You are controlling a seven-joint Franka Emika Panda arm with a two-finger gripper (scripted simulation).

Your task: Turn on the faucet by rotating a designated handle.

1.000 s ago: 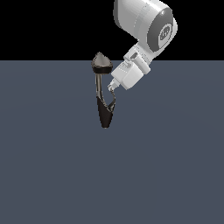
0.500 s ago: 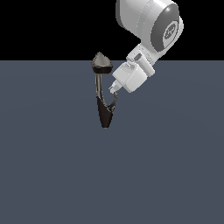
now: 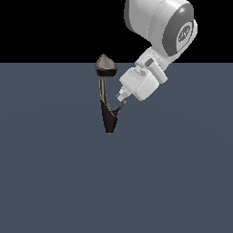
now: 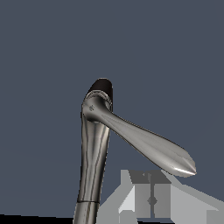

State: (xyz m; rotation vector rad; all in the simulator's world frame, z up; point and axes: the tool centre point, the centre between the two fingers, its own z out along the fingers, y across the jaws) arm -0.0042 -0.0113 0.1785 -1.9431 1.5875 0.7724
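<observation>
Seemingly claw (image 3: 122, 101) against handle (image 3: 119, 108)

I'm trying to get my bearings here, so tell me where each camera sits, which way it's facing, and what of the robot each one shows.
Exterior view: off the arm, looking across the grey floor at the faucet, with the white arm coming down from the exterior view's upper right and its hand by the handle.
Wrist view: on the wrist, close up, facing the faucet and its handle; only the hand shows.
Shared: faucet, handle, hand and grey floor.
</observation>
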